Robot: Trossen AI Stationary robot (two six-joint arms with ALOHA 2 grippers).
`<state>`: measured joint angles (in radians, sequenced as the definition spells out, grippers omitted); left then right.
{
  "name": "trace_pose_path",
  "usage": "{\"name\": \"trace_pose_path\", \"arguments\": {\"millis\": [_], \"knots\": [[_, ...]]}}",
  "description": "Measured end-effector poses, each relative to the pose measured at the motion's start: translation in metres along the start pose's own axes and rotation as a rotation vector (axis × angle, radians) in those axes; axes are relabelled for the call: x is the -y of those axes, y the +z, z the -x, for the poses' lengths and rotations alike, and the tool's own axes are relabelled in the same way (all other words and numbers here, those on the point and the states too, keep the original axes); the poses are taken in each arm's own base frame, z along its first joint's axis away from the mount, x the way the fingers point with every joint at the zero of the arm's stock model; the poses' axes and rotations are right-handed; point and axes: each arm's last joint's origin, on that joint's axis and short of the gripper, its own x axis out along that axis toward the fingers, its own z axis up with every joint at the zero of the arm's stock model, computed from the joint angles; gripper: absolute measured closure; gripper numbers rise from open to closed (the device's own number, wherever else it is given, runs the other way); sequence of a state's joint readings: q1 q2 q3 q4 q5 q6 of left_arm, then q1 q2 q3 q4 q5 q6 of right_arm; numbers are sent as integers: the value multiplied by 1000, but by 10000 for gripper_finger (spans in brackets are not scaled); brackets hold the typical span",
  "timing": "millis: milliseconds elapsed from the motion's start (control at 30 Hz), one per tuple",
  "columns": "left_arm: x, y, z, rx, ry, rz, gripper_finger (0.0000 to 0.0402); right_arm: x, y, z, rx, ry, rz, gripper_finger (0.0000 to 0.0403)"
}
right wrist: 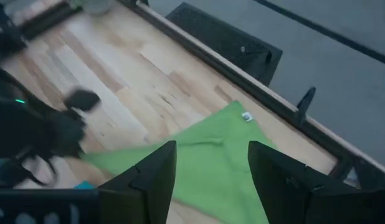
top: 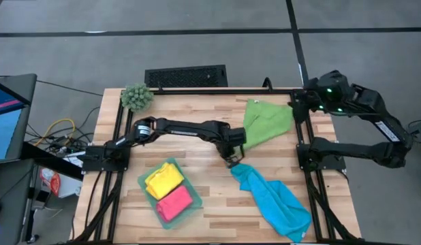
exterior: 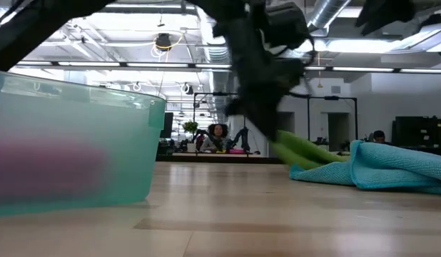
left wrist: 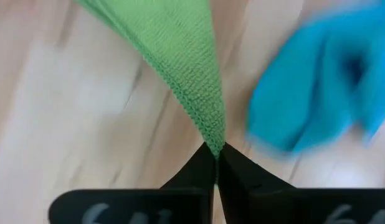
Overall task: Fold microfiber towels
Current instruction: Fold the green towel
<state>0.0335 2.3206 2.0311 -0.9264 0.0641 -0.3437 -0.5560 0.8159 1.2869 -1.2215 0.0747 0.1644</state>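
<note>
My left gripper had its jaws pinched on a corner of the green towel mid-table, beside the blue towel. My right gripper hung over the green towel's far end, jaws wide, holding nothing.

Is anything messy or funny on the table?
The blue towel lies crumpled near the table's edge, unfolded. The green towel is stretched out of shape because the left gripper pinches its corner. The yellow towel and pink towel sit neatly in the tray.
</note>
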Motion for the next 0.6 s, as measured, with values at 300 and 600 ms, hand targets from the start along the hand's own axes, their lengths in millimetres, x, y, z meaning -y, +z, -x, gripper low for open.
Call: {"name": "trace_pose_path", "arguments": {"millis": [300, 600], "knots": [[-2, -26, 32, -195, 217, -191, 400, -32, 30, -81, -215, 106, 374, 180], [-3, -32, 33, -245, 265, -230, 400, -50, 8, -170, -256, 65, 730, 180]]}}
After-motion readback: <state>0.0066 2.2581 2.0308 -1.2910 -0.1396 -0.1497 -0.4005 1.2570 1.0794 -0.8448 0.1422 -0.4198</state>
